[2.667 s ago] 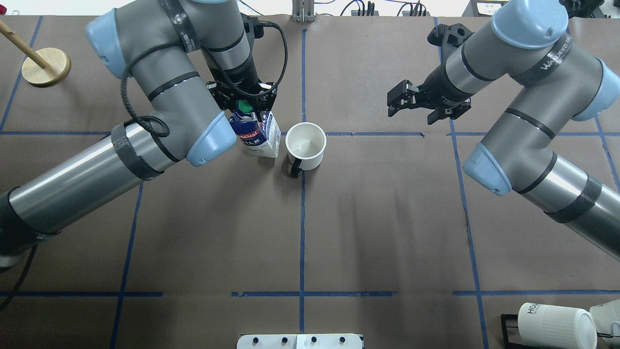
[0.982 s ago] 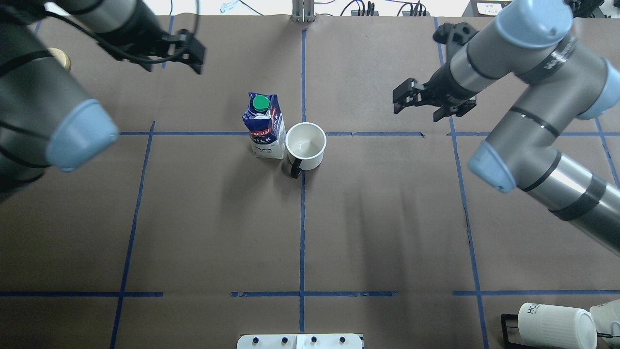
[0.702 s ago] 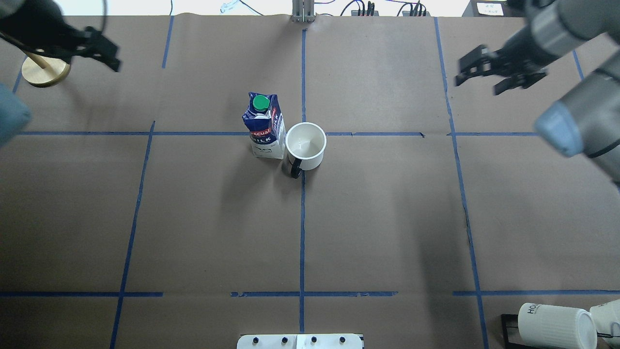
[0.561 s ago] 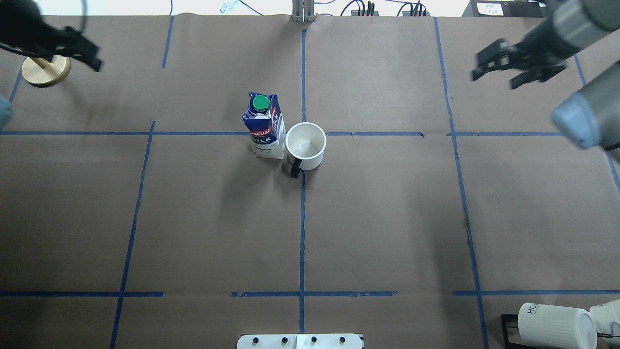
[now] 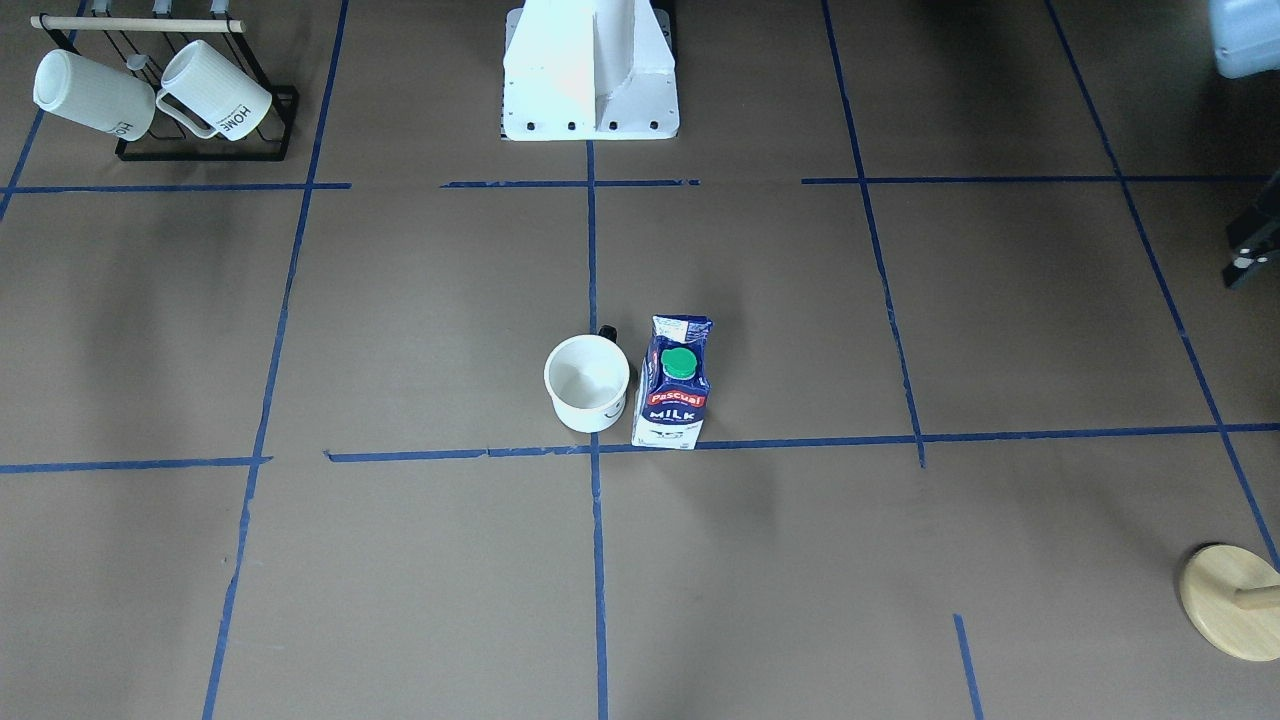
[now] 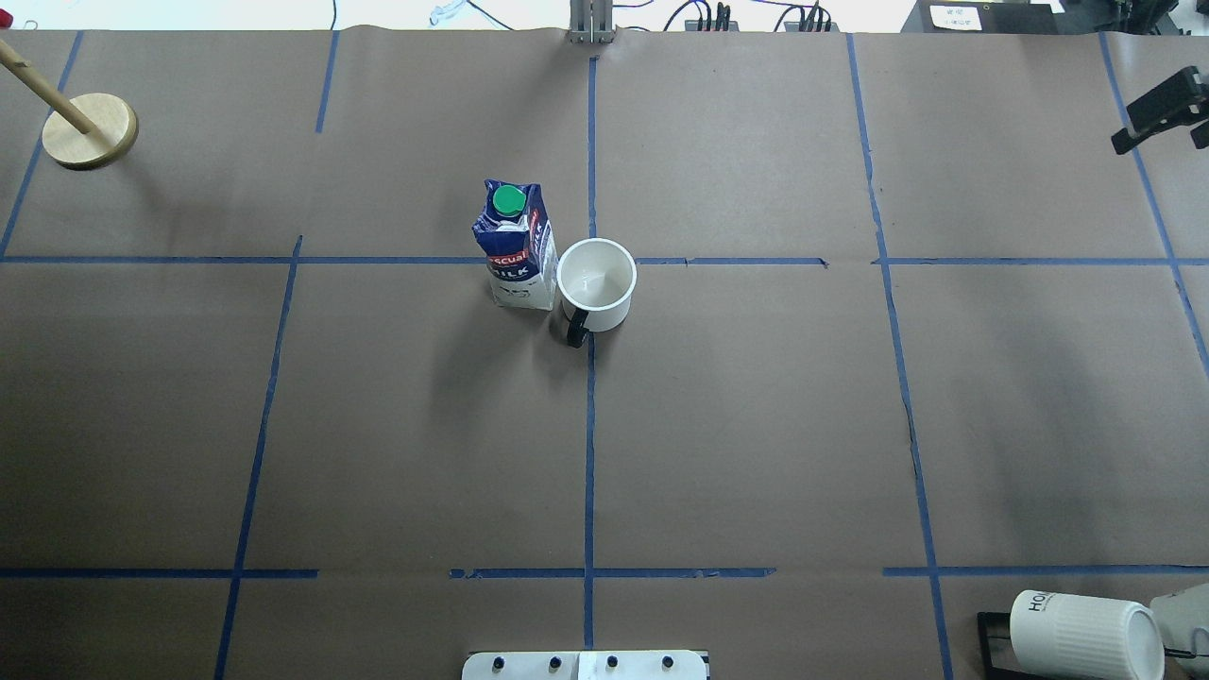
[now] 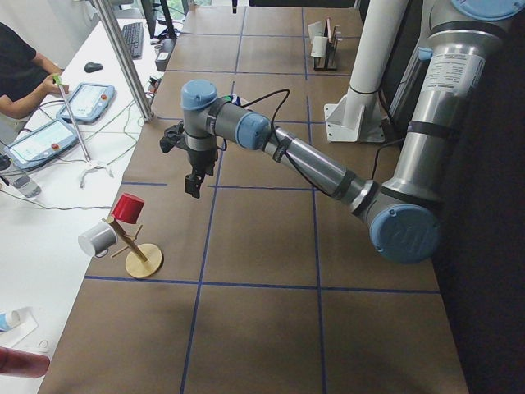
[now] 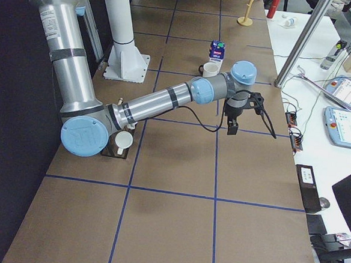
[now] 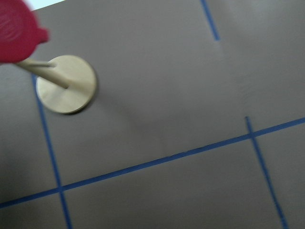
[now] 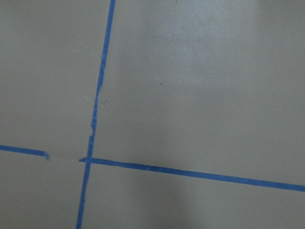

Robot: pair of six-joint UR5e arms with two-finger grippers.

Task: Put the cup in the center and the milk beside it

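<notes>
Left gripper (image 7: 194, 185) and right gripper (image 8: 231, 128) hang empty at opposite table ends; their jaws stand wide open. Nearest the base, ribbed white mugs (image 5: 95, 92) sit racked. Mid-table, the smooth white black-handled cup (image 6: 596, 283) stands at the blue tape crossing (image 5: 594, 450), with the dark blue milk carton (image 6: 515, 250) upright just beside it. Farthest is a round wooden stand (image 6: 90, 130).

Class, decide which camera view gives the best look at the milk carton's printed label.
Exterior front-facing: the milk turns its label to that camera, so "Pascual" and "MILK" read whole. Overhead exterior shows the label slanted and partly cut off; exterior right shows the carton tiny and far. Both wrist views miss it.
</notes>
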